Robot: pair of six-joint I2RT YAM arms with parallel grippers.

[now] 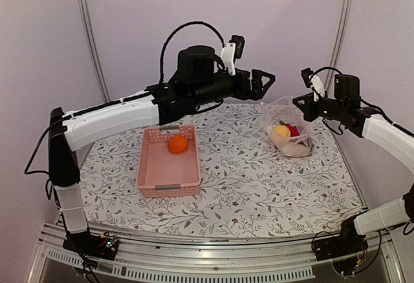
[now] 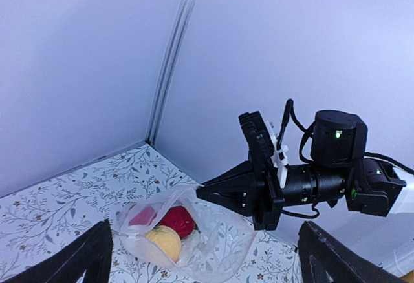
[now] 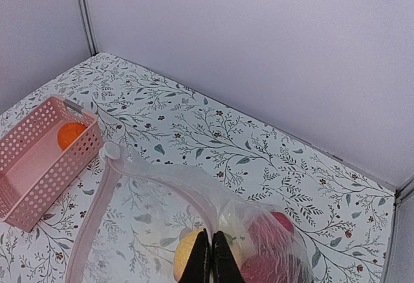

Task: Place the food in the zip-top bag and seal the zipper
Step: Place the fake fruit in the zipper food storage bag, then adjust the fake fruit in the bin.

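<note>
The clear zip-top bag (image 1: 288, 123) lies at the back right of the table with its mouth open. It holds a yellow piece (image 1: 282, 130), a red piece (image 1: 294, 130) and a pale one. My right gripper (image 1: 297, 101) is shut on the bag's upper rim (image 3: 210, 257) and holds it up. The pink zipper strip (image 3: 96, 200) arcs along the mouth to a slider (image 3: 110, 152). An orange piece (image 1: 178, 143) lies in the pink basket (image 1: 155, 178). My left gripper (image 1: 266, 81) is open and empty, in the air left of the bag (image 2: 213, 247).
The pink slatted basket (image 3: 26, 179) stands in the middle-left of the flower-patterned table. Pale walls with metal corner posts (image 1: 90, 37) close off the back and sides. The right arm's wrist (image 2: 323, 173) shows in the left wrist view, above the bag.
</note>
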